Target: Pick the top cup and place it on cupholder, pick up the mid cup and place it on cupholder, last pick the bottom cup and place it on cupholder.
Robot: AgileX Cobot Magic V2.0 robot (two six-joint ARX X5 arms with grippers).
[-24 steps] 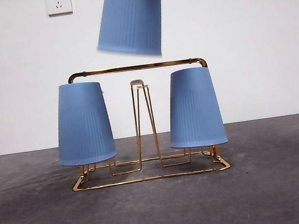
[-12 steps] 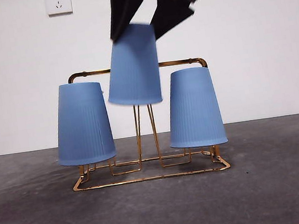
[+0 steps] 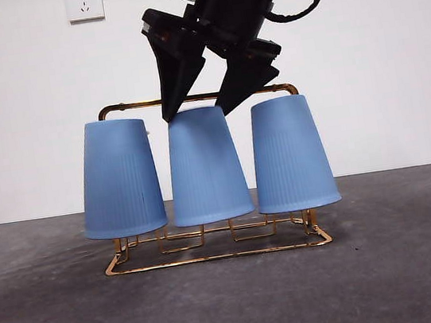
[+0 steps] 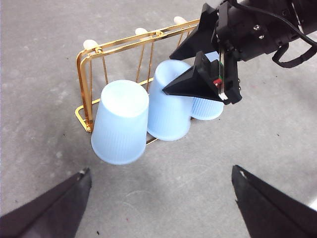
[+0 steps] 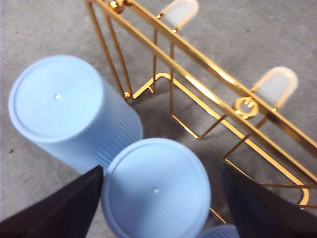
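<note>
Three cups: blue ribbed plastic cups (image 3: 207, 167) upside down on gold wire cupholder (image 3: 216, 251).
Right gripper (image 3: 203, 113): above middle cup, jaws apart, releasing.
Left gripper (image 4: 161, 208): waiting, jaws wide.

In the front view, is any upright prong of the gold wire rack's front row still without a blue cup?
No: three blue ribbed cups cover that row on the gold wire rack.

A dark grey, mottled bench (image 3: 409, 279) is seen across the foreground. Only the gold wire cupholder (image 3: 217, 255) is carried directly on it, by its rectangular base.
</note>
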